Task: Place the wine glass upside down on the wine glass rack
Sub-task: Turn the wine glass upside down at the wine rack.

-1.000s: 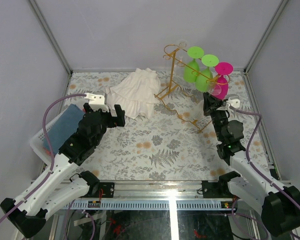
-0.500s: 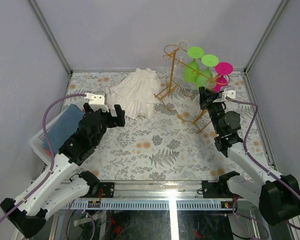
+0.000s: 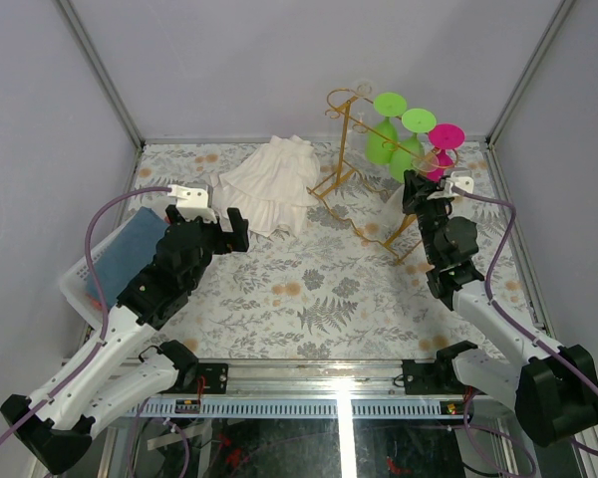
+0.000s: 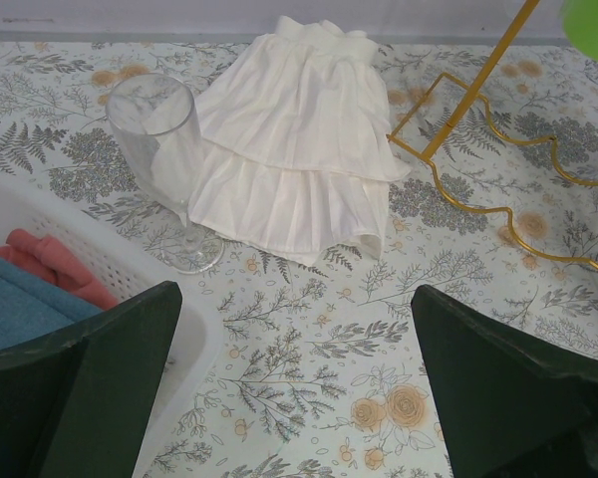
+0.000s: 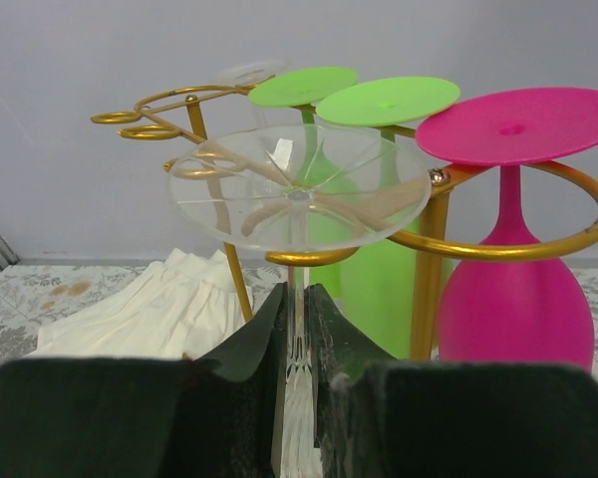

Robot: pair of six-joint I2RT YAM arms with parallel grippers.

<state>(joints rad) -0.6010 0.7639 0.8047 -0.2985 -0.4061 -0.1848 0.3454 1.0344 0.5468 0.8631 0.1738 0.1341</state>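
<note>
My right gripper (image 3: 419, 191) (image 5: 297, 319) is shut on the stem of a clear wine glass (image 5: 299, 194). The glass is upside down, with its round foot up, level with the gold rail loops of the wine glass rack (image 3: 351, 164) (image 5: 429, 289). The foot overlaps a front rail; I cannot tell if it touches. Two green glasses (image 5: 384, 100) and a pink glass (image 5: 513, 124) hang inverted on the rack. My left gripper (image 3: 214, 224) (image 4: 299, 378) is open and empty, high over the table. A second clear glass (image 4: 164, 149) stands upright ahead of it.
A white pleated cloth (image 3: 269, 184) (image 4: 299, 139) lies left of the rack base (image 4: 476, 80). A white plastic basket (image 3: 85, 274) (image 4: 100, 269) with blue and pink cloths sits at the left edge. Another clear foot (image 5: 247, 72) rests on the rack's far rails.
My right gripper has carried the clear glass forward and up toward the rack's front rails, then shifted slightly right. The left arm has not moved.
</note>
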